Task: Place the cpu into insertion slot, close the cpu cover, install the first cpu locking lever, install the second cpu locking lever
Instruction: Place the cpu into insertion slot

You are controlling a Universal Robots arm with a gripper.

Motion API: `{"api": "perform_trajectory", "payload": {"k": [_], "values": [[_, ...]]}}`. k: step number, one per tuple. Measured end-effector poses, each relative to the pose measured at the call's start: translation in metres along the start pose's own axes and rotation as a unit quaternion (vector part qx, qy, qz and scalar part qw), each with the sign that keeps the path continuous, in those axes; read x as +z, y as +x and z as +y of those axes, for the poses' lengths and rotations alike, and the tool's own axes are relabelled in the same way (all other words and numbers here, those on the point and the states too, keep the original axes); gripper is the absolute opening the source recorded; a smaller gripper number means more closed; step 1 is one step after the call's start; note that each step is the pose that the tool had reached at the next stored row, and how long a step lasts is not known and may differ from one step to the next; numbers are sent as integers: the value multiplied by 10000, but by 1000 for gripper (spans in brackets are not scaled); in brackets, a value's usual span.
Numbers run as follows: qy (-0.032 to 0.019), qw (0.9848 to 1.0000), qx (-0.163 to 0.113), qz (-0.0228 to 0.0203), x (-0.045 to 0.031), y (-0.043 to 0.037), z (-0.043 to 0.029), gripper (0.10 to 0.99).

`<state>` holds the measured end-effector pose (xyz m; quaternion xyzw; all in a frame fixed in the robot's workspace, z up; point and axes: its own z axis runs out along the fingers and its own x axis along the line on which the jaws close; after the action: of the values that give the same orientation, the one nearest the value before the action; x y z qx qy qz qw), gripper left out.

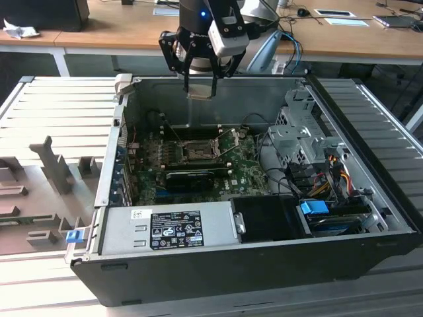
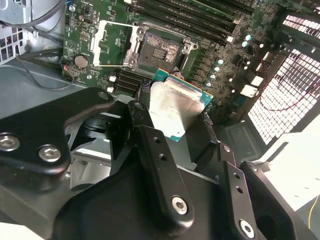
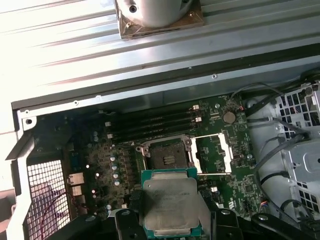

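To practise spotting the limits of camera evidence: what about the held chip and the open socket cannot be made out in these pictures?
- The cpu: its underside is turned away in both wrist views.
- Its two clamped side edges: covered by the gripper in the second wrist view.
- The insertion slot: its contacts are too small in every view.

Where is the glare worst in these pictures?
In the first wrist view, the ribbed metal surface washes out to white; in the second wrist view, the chip catches a dull sheen; in the exterior view, light is even, the computer case darker inside.
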<state>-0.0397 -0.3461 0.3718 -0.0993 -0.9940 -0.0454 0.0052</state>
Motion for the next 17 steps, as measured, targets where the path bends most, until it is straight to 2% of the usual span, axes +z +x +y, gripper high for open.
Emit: {"api": "perform_trajectory", "payload": {"k": [12,17], "values": [[10,10000,84,-10,29,0,-3,529],[9,9988,478,-47,33,0,-3,529]]}}
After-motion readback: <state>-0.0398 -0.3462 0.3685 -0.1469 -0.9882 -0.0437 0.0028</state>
